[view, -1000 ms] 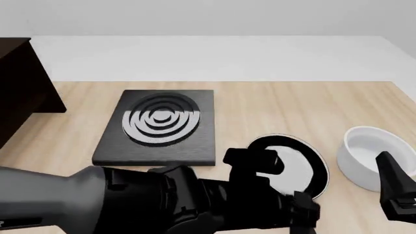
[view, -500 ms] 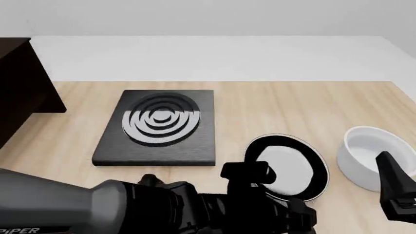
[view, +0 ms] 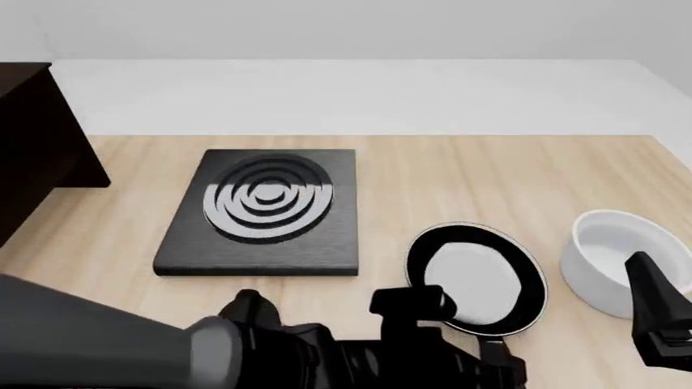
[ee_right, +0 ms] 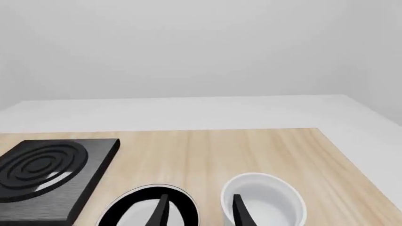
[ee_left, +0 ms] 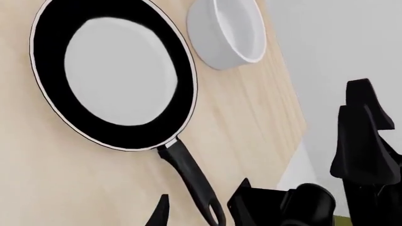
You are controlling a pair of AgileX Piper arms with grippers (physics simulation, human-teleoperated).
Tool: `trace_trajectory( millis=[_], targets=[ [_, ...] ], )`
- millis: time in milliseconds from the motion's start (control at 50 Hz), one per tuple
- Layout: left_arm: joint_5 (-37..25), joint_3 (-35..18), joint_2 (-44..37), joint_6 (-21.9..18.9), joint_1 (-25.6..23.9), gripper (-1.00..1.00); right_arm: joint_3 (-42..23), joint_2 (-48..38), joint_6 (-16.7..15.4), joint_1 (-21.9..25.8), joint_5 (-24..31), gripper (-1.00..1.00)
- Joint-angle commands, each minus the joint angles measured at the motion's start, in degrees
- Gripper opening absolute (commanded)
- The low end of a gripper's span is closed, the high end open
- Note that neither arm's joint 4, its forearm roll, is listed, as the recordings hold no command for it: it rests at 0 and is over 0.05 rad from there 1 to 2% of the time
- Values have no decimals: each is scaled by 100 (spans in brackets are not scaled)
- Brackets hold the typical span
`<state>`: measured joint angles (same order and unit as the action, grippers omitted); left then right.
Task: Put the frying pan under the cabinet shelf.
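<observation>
The round shallow black frying pan [view: 477, 279] with a pale grey inner base lay flat on the light wooden table [view: 487, 178], near its front edge, between the black square stove plate [view: 262, 212] with grey rings and the round white bowl [view: 611, 259]. The pan's straight black handle [ee_left: 191, 179] pointed back toward the arms' side of the table. The large dark brown wooden cabinet shelf [view: 31, 154] stood at the far left of the table, well apart from the pan.

The left gripper [ee_left: 197, 212] hung low over the near end of the handle. In the left wrist view one dark fingertip [ee_left: 160, 214] showed on each side of the handle with a gap to either side, so the jaws stood wide and gripped nothing. In the front view the left arm [view: 216, 348] hid the handle.

The right gripper [ee_right: 197, 212] was at the table's right front, near the white bowl. Its two fingertips appeared spread apart with nothing between them, the bowl and the pan's rim lying beyond.
</observation>
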<state>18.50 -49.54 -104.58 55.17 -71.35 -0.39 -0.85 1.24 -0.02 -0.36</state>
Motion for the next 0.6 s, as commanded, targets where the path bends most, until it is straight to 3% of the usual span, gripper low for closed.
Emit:
trace_trajectory(
  millis=[20, 600],
  targets=[
    [311, -51, -274, 139, -27, 100, 0, -3, -1, -2, -1, 100],
    [1027, -236, -964, 578, -76, 100, 0, 0, -1, 1, 0, 100]
  ],
)
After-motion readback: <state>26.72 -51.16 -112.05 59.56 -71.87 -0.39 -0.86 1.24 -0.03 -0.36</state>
